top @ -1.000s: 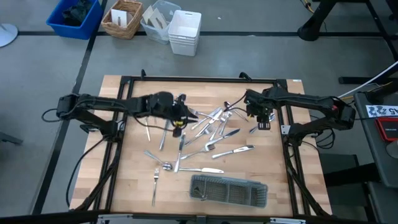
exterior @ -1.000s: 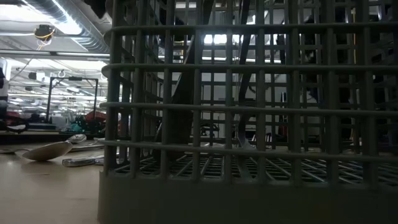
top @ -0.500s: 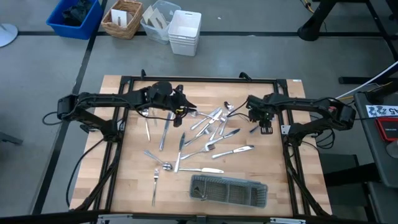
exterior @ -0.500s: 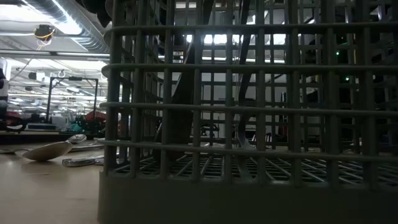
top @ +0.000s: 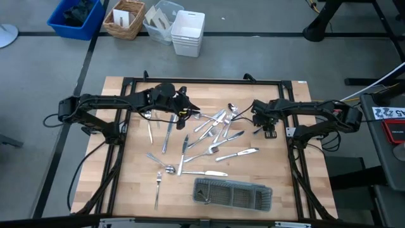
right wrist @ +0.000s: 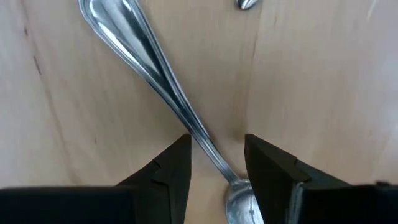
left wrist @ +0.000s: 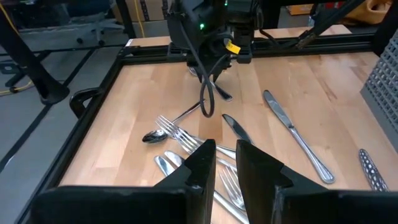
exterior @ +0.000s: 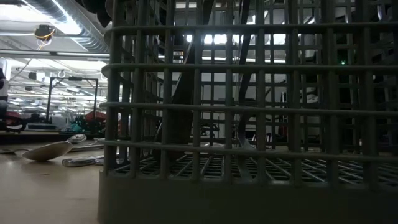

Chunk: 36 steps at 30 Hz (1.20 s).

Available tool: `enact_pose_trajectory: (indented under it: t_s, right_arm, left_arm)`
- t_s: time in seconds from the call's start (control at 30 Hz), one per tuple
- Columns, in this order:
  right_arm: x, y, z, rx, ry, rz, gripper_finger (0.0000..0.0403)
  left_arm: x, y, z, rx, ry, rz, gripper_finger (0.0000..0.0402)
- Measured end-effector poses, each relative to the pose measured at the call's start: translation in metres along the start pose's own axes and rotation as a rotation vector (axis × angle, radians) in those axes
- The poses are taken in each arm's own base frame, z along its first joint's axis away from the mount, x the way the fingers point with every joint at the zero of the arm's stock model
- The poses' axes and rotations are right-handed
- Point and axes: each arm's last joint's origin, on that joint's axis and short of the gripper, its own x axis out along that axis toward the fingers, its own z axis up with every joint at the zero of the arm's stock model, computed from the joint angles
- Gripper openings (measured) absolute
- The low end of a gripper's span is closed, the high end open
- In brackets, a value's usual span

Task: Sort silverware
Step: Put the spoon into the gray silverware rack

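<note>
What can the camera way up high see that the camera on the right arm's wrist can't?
Only the high view shows the whole scattered silverware, the grey mesh tray, the left gripper over the pile's far left edge, and bins on the floor. Only the right wrist view shows, up close, one shiny handle running between the open fingers. Both show the right gripper and the wooden table.

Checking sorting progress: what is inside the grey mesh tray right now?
From above, the mesh tray shows its own grid floor and dividers; some silverware is visible in the left compartment. The low view looks through its wall, and corners there stay too dark to check.
</note>
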Motion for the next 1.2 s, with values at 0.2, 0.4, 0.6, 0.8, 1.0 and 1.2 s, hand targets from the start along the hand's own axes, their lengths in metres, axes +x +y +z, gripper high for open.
enact_pose_trajectory:
  t_s: [0.2,0.4,0.6,0.8,1.0,1.2]
  right_arm:
    - [0.002,0.001,-0.002,0.0,0.005,0.006,0.0107]
    - [0.002,0.002,-0.002,0.0,0.001,0.027,0.0022]
    - [-0.006,-0.004,0.005,0.011,-0.015,-0.005,0.0029]
    - [-0.017,-0.01,0.011,0.011,-0.008,-0.066,0.0013]
    - [-0.035,-0.018,0.018,0.013,-0.008,-0.114,0.0018]
    - [-0.063,-0.028,0.027,-0.001,-0.006,-0.18,0.0013]
  left_arm:
    - [0.0,0.0,0.0,0.0,-0.001,0.0,0.0056]
    - [0.0,0.001,0.001,-0.031,-0.011,0.005,0.0056]
    - [-0.003,0.015,-0.002,-0.11,-0.01,0.05,0.0056]
    - [-0.007,0.033,-0.006,-0.175,-0.007,0.107,0.0056]
    - [-0.012,0.052,-0.011,-0.261,-0.008,0.173,0.0056]
    - [-0.021,0.075,-0.017,-0.354,-0.013,0.252,0.0056]
